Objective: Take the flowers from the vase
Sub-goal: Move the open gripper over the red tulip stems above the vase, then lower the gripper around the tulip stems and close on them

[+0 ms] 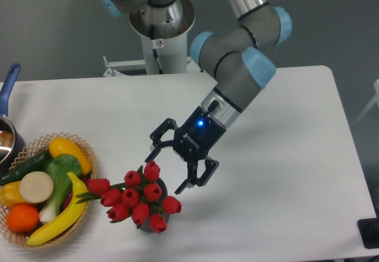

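Note:
The flowers [138,199], a bunch of glossy red tulip buds with green stems and leaves, stand in the vase [161,187], a small dark grey cup mostly hidden under the buds, near the table's front. My gripper [167,168] is open, its black fingers spread, tilted down to the left. It hovers just above and to the upper right of the bunch, with one fingertip [150,155] near the topmost bud and the other [184,184] beside the vase's right side. It holds nothing.
A woven wicker basket [87,151] of plastic fruit and vegetables stands at the front left, close to the flowers. A dark pot with a blue handle [10,80] is at the left edge. The arm's base [161,25] stands behind the table.

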`<state>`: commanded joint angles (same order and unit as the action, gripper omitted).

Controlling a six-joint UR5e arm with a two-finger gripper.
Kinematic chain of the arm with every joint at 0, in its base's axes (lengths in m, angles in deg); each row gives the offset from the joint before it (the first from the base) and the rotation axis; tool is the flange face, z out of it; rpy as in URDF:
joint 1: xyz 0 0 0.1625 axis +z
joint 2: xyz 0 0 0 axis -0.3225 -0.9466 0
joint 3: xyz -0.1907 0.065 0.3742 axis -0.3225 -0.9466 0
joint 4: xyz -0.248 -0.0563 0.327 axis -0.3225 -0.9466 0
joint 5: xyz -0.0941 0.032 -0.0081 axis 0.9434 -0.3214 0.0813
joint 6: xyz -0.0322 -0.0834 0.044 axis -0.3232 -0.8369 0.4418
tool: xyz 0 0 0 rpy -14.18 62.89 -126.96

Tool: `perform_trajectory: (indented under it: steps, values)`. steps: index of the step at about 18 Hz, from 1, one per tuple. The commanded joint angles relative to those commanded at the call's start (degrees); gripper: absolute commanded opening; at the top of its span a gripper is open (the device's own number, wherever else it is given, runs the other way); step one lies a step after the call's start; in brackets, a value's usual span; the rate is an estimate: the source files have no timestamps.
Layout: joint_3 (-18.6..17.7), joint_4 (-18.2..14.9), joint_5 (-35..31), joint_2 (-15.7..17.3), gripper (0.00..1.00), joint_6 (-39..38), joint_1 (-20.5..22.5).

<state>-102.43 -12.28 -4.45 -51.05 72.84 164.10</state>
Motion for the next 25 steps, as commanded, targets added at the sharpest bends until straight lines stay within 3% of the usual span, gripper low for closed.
perform_trajectory:
  steps: [20, 22, 25]
  values:
    - [0.8, 0.0, -0.1, -2.6, 0.99, -1.5, -1.8]
    - [0.8, 0.0, -0.2, -2.6, 0.83, -1.6, -2.2]
    - [0.6, 0.0, -0.2, -2.6, 0.5, -1.6, -2.2]
